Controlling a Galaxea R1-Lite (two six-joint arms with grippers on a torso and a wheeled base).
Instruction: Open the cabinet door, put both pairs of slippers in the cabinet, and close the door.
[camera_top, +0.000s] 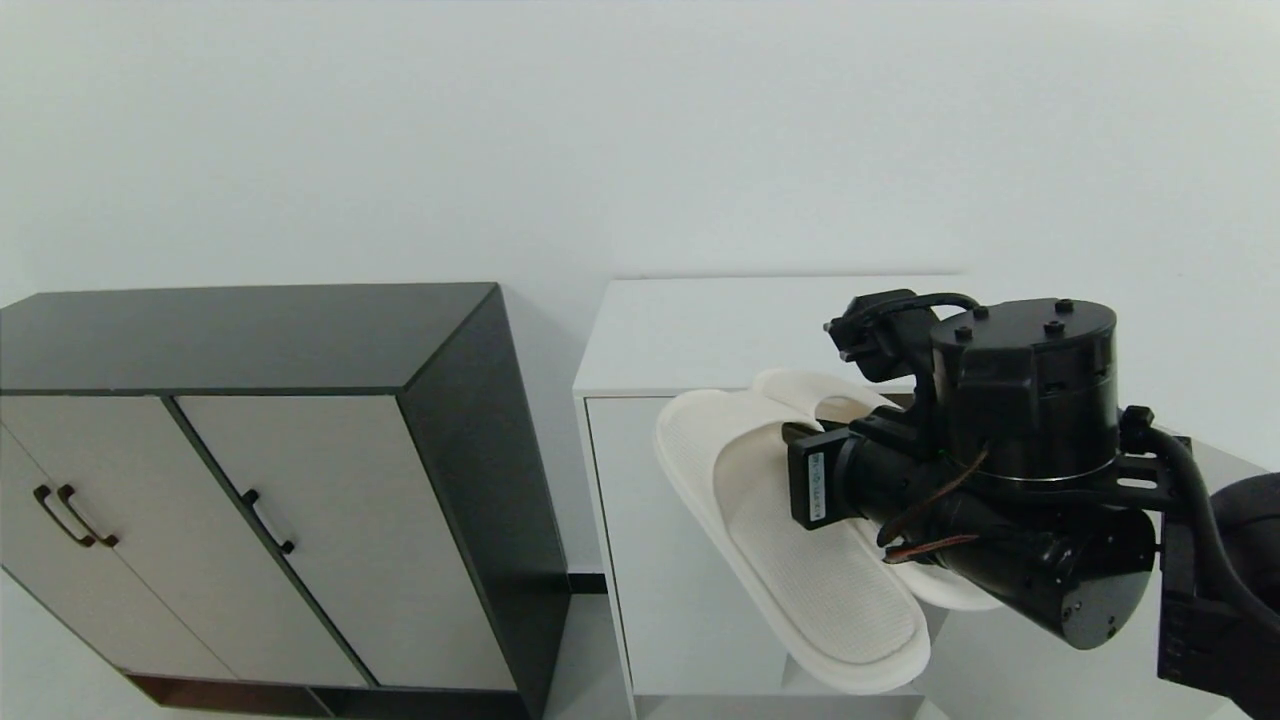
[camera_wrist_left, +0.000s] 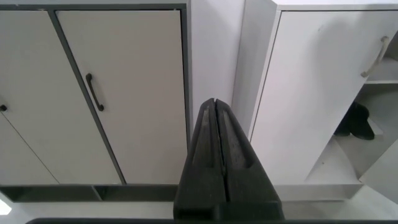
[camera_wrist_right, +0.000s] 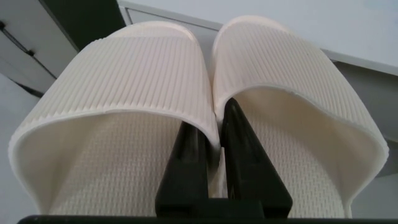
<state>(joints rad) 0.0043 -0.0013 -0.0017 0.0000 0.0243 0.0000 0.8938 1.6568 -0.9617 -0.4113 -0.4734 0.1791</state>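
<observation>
Right hand (camera_wrist_right: 214, 134) tight on the touching straps of two cream slippers (camera_wrist_right: 124, 81), white cabinet (camera_wrist_right: 367, 78) behind.

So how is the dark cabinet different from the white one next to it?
The dark cabinet has a black top and side; the white cabinet is white all over. The dark cabinet's handles are black; the white cabinet's handle is pale. The dark cabinet's doors are shut; the white cabinet shows an open part with dark shoes inside. Both stand against the wall.
</observation>
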